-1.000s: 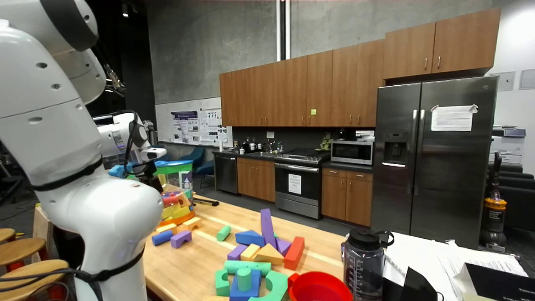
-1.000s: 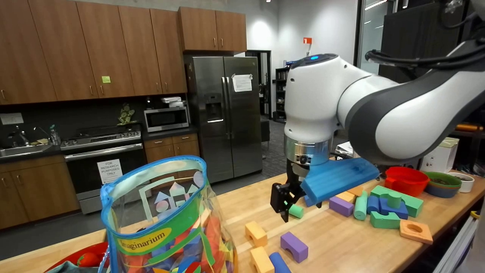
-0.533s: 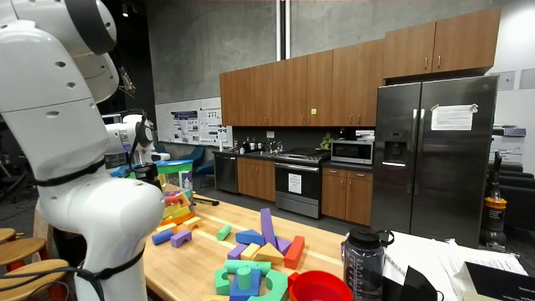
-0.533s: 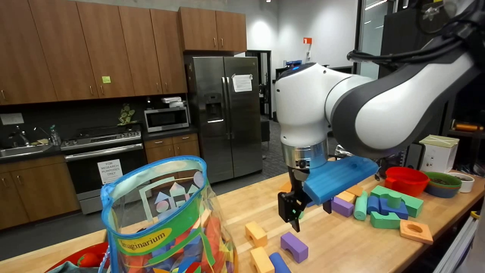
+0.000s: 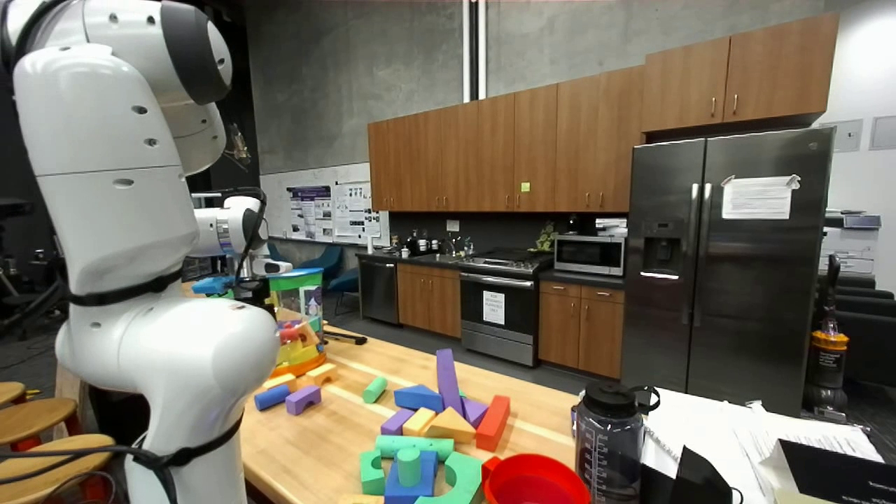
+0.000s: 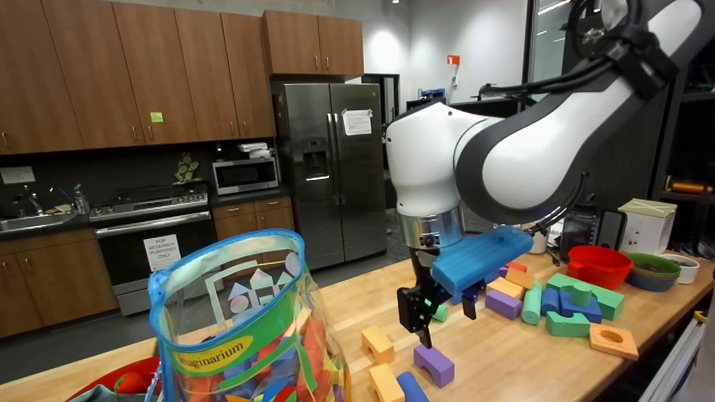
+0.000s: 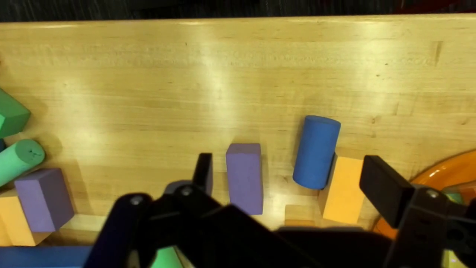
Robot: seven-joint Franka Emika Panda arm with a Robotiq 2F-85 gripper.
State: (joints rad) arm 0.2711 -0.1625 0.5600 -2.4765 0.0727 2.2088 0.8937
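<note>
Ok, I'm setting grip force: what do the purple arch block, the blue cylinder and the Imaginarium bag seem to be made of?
Purple arch block: probably foam, possibly painted wood; matte, evenly coloured, no visible grain.
Blue cylinder: likely the same; matte too, with solid colour.
Imaginarium bag: clear, flexible plastic, perhaps vinyl, since coloured blocks show through its glossy-looking wall.

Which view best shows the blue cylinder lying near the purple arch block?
The wrist view: the blue cylinder appears large, whole and uncovered from above. An exterior view shows it much smaller; an exterior view crops it at the bottom edge.
</note>
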